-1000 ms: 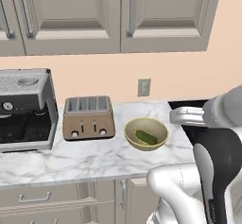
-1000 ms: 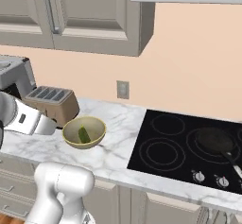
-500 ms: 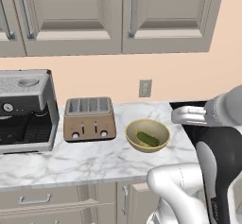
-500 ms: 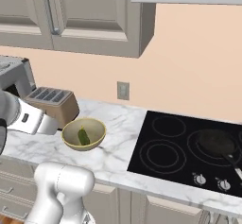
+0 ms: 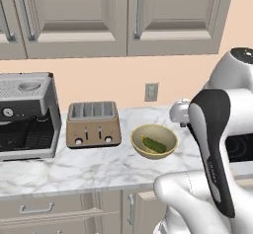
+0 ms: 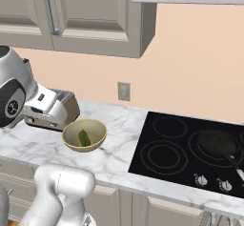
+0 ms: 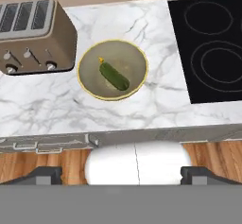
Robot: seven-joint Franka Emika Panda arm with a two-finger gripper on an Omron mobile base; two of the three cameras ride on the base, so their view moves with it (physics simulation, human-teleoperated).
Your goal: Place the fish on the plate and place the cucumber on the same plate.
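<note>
In the hand view, left to right: toaster [image 7: 35,36] at ten o'clock, then yellow-tan bowl [image 7: 112,70] just left of twelve, well apart from the gripper [image 7: 121,173] at the bottom edge. Cucumber [image 7: 114,75] inside the bowl, long axis running from ten o'clock to four o'clock, alone in there. Stovetop [image 7: 211,43] at two o'clock. Frying pan [image 6: 218,143] on the far burner in the right base view. No fish or plate to be seen. Fingertips set wide apart, holding nothing. Likely next: down and forward toward the cucumber.
</note>
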